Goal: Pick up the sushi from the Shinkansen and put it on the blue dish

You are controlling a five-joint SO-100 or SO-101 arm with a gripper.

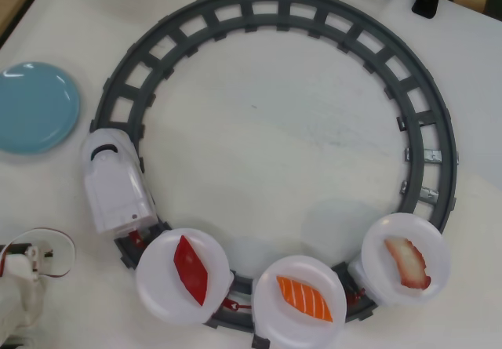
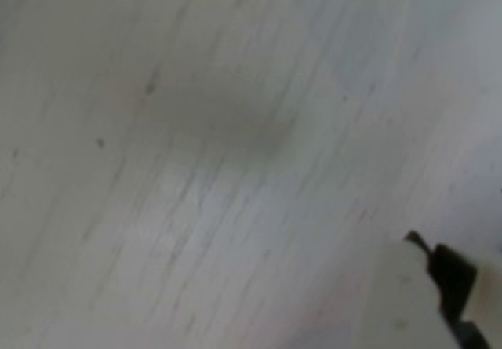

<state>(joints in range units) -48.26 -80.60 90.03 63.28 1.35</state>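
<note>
The sushi (image 1: 407,262) lies on the rightmost white plate (image 1: 384,274) of the Shinkansen (image 1: 116,183), which stands on the left of the grey ring track (image 1: 427,114) in the overhead view. Two neighbouring plates carry an orange striped piece (image 1: 304,298) and a dark red piece (image 1: 190,269). The blue dish (image 1: 33,107) rests on the surface (image 1: 267,129) at far left, outside the track. The wrist view shows blurred bare surface; whether the fingers are apart or together cannot be told.

Sushi (image 1: 407,262) on rear plate (image 1: 405,234), w/ Shinkansen (image 1: 116,183)
</note>
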